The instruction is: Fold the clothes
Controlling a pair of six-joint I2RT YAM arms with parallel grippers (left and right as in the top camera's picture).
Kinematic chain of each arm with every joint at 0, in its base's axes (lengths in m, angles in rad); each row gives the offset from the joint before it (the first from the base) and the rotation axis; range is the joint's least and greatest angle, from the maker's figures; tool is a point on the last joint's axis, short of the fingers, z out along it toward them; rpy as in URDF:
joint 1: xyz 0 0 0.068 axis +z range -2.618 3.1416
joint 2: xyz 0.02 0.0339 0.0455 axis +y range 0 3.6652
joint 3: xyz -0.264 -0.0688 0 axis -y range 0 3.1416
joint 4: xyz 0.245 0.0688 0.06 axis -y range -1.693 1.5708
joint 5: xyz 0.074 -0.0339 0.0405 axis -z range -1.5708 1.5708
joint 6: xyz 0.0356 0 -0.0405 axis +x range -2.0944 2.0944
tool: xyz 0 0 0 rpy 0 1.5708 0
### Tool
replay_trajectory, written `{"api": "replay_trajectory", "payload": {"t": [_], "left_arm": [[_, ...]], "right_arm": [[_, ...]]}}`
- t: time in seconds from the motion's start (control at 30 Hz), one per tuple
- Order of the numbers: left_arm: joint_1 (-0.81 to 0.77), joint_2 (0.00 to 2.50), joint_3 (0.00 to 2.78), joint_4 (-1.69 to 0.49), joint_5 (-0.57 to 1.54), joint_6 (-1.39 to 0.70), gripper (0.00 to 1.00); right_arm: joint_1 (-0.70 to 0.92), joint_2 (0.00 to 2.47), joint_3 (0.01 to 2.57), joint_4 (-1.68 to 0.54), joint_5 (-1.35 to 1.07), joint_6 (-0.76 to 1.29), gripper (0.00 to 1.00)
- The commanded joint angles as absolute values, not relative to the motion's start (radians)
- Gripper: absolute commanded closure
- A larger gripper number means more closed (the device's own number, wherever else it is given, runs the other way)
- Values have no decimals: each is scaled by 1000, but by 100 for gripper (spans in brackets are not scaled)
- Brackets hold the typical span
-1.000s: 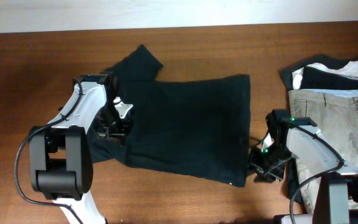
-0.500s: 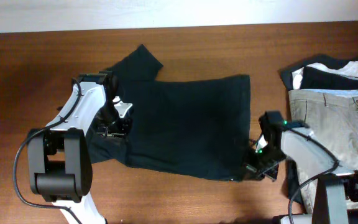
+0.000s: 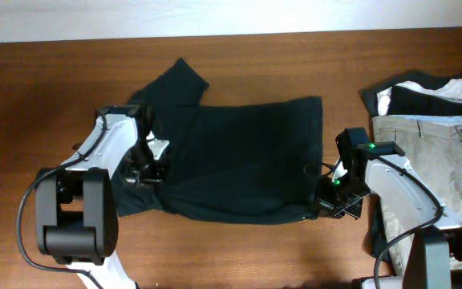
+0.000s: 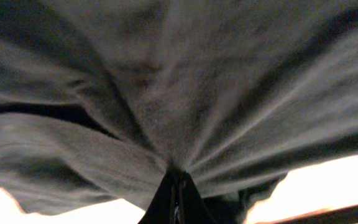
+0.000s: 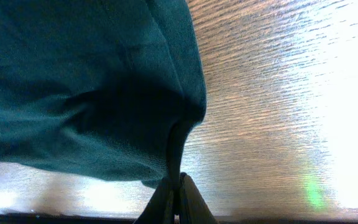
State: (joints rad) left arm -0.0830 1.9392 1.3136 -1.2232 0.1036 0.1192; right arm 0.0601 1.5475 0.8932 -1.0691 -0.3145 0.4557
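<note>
At either end of its near edge, left tool (image 3: pixel 144 167) and right tool (image 3: pixel 328 205) clamp the T-shirt (image 3: pixel 239 156): soft, light, limp, likely sagging between.

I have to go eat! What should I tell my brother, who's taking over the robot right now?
Left gripper: shut on the T-shirt, at its near left edge.
Right gripper: shut on the T-shirt's near right corner.
T-shirt: mostly spread out on the table.
Done: both near corners gripped.
Left: every fold, none made yet.
</note>
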Motion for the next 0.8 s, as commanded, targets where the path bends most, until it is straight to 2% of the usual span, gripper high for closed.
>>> {"api": "replay_trajectory", "payload": {"t": [0.0, 0.17, 0.2, 0.23, 0.27, 0.33, 0.43, 0.5, 0.53, 0.57, 0.6, 0.63, 0.67, 0.77], "left_arm": [[-83, 1934, 1435, -1313, 81, 113, 100], [-83, 1933, 1502, -1378, 83, 113, 98], [-84, 1933, 1502, -1378, 86, 113, 87], [-84, 1933, 1499, -1378, 89, 113, 60], [-86, 1933, 1491, -1378, 89, 113, 49], [-86, 1933, 1452, -1374, 91, 113, 40], [-87, 1933, 1327, -1239, 142, 113, 38], [-93, 1933, 1250, -1152, 182, 109, 39], [-99, 1933, 1229, -1139, 183, 110, 48], [-99, 1933, 1226, -1137, 184, 110, 71], [-99, 1933, 1227, -1137, 184, 109, 86], [-99, 1933, 1227, -1137, 184, 109, 94], [-99, 1933, 1228, -1138, 183, 110, 100], [-99, 1933, 1286, -1225, 160, 109, 100]], "right_arm": [[64, 1543, 904, -1066, -261, 453, 96], [64, 1543, 904, -1059, -260, 453, 96], [64, 1543, 904, -1059, -260, 453, 96], [64, 1543, 904, -1059, -260, 453, 96], [64, 1543, 904, -1059, -257, 453, 96], [64, 1543, 904, -1060, -223, 453, 96], [64, 1544, 904, -1059, -212, 453, 96], [64, 1544, 904, -1060, -212, 453, 96], [64, 1544, 904, -1060, -212, 453, 96], [64, 1544, 904, -1059, -212, 453, 96], [64, 1544, 904, -1059, -212, 453, 96], [64, 1543, 904, -1059, -212, 453, 96], [64, 1544, 904, -1059, -212, 453, 96], [64, 1543, 904, -1060, -212, 453, 96]]}}
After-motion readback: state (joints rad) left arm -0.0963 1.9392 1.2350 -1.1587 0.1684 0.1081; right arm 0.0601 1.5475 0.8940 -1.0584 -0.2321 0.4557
